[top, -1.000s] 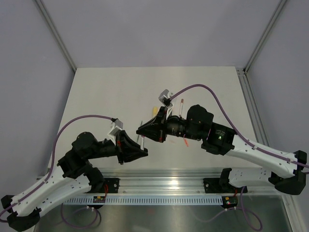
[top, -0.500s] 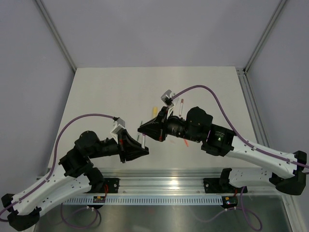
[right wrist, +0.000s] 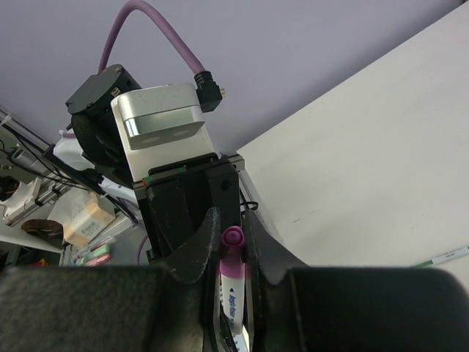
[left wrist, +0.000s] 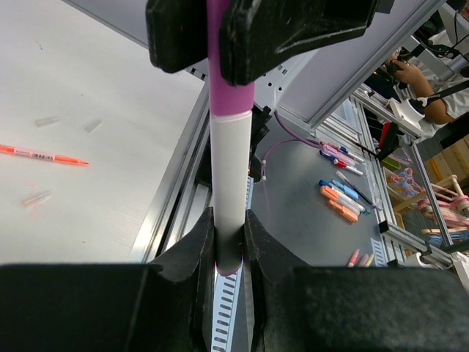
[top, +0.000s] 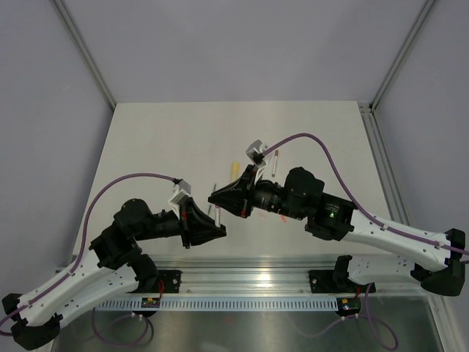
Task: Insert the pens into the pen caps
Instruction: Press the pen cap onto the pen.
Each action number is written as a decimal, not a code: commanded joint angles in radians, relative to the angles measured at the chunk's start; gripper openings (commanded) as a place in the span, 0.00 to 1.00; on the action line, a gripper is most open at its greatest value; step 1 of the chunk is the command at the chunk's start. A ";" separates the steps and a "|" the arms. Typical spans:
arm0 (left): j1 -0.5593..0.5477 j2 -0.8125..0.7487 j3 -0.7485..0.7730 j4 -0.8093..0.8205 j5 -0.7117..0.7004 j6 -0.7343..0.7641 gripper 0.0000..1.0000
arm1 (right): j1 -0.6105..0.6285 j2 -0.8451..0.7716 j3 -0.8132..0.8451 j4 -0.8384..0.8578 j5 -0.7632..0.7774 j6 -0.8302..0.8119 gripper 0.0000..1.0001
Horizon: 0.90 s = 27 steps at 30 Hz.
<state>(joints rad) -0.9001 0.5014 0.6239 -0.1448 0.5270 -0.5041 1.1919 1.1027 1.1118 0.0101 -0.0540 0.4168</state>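
up off the counter, a pen spans the two end effectors. it has a smooth white cylindrical barrel, a glossy magenta cap on one end and a small magenta butt on the other. the left end effector is clamped on the white barrel near the butt, its matte black fingers curving in on both sides. the right end effector is clamped on the cap, its blocky black fingers pressed against it.

the left wrist view shows the seam where cap meets barrel. it also shows a thin red pen and stubby clear caps lying apart on the matte pale counter. the right wrist view alone shows blue print on the barrel and a rounded magenta end. only the top view shows a yellow highlighter and a white pen lying beyond the arms. there the held pen is a small white sliver between the two black end effectors.
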 commanded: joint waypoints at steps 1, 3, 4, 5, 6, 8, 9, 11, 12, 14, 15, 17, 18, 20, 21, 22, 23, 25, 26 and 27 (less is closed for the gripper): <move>0.001 -0.009 0.065 0.087 -0.025 0.019 0.00 | 0.034 -0.001 -0.017 -0.085 0.005 0.007 0.00; 0.001 -0.011 0.069 0.085 -0.024 0.022 0.00 | 0.044 0.002 -0.010 -0.124 0.014 0.008 0.00; 0.001 -0.009 0.072 0.085 -0.024 0.024 0.00 | 0.049 0.003 -0.009 -0.140 0.016 0.011 0.00; 0.001 -0.008 0.074 0.086 -0.021 0.024 0.00 | 0.052 0.005 -0.009 -0.147 0.023 0.011 0.00; 0.001 -0.004 0.077 0.086 -0.021 0.024 0.00 | 0.057 0.003 -0.010 -0.151 0.025 0.017 0.00; 0.001 0.009 0.094 0.088 -0.010 0.026 0.00 | 0.067 0.005 -0.020 -0.154 0.022 0.017 0.00; 0.001 0.014 0.099 0.090 -0.009 0.026 0.00 | 0.069 0.005 -0.024 -0.156 0.022 0.019 0.00; 0.001 0.031 0.120 0.093 0.002 0.026 0.00 | 0.072 0.002 -0.035 -0.154 0.010 0.023 0.00; 0.001 0.034 0.129 0.091 0.004 0.027 0.00 | 0.071 0.000 -0.040 -0.151 0.005 0.027 0.00; 0.001 0.040 0.152 0.074 0.005 0.033 0.00 | 0.077 -0.004 -0.050 -0.151 0.006 0.031 0.00; 0.001 0.043 0.155 0.073 0.005 0.038 0.00 | 0.080 -0.012 -0.055 -0.151 0.008 0.036 0.00; 0.001 0.042 0.154 0.076 0.004 0.036 0.00 | 0.084 -0.020 -0.075 -0.151 0.019 0.040 0.00; 0.001 0.039 0.151 0.079 0.001 0.035 0.00 | 0.086 -0.024 -0.082 -0.150 0.025 0.045 0.00; 0.001 0.037 0.148 0.088 -0.004 0.032 0.00 | 0.089 -0.027 -0.107 -0.131 0.043 0.057 0.00; 0.001 0.035 0.149 0.090 -0.004 0.032 0.00 | 0.090 -0.032 -0.116 -0.121 0.040 0.065 0.00; 0.001 0.035 0.151 0.091 -0.002 0.032 0.00 | 0.090 -0.033 -0.128 -0.111 0.036 0.068 0.00; 0.001 0.037 0.152 0.091 -0.002 0.035 0.00 | 0.094 -0.030 -0.132 -0.111 0.034 0.068 0.00; 0.001 0.042 0.154 0.091 -0.004 0.036 0.00 | 0.094 -0.026 -0.130 -0.122 0.033 0.069 0.00; 0.001 0.043 0.155 0.090 -0.007 0.038 0.00 | 0.094 -0.021 -0.130 -0.125 0.037 0.077 0.00; 0.001 0.048 0.154 0.087 -0.009 0.039 0.00 | 0.098 -0.014 -0.129 -0.128 0.040 0.082 0.00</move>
<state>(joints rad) -0.9089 0.5522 0.6952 -0.2817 0.5770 -0.4782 1.2438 1.0515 1.0264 0.0425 0.0452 0.4725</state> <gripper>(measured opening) 0.179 0.180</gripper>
